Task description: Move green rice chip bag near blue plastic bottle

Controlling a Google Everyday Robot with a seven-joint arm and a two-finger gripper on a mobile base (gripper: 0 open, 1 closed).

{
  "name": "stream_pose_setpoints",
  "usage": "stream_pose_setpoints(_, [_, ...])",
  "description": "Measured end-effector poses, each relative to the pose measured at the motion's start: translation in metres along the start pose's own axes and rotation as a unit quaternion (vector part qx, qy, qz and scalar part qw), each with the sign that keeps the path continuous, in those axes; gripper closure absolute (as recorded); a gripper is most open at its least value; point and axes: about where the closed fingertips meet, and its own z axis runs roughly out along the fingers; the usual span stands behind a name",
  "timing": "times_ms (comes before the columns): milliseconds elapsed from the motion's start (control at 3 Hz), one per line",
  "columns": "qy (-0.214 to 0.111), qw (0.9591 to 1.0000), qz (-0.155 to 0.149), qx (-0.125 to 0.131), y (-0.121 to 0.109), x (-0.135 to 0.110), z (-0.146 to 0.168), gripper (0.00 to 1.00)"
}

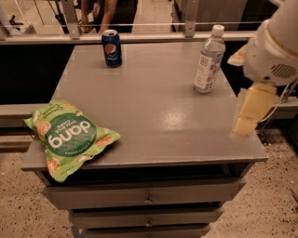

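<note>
The green rice chip bag (70,137) lies flat at the near left corner of the grey table (153,116), its lower edge hanging over the front rim. The blue plastic bottle (209,59), clear with a white cap and a pale label, stands upright at the far right of the table. My gripper (249,114) hangs off the white arm at the right edge of the table, pointing down, just in front of and to the right of the bottle, far from the bag. It holds nothing that I can see.
A blue Pepsi can (111,48) stands at the far left of the table. Drawers (146,197) sit below the table top. A rail and a person's legs (109,14) are behind the table. Speckled floor lies around.
</note>
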Motion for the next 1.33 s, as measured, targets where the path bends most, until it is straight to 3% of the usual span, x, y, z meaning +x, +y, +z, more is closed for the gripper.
stream_pose_setpoints(333, [-0.069,0.9970,-0.018,-0.031,0.016,-0.077,0.060,0.00])
stream_pose_setpoints(667, [-0.122,0.9915,-0.017,-0.041,0.024,-0.136,0.097,0.00])
stream_pose_setpoints(1000, [-0.183,0.9818,0.008,-0.051,0.030,-0.200,0.117,0.00])
stream_pose_setpoints(1333, [-0.182,0.9819,0.008,-0.051,0.030,-0.200,0.117,0.00])
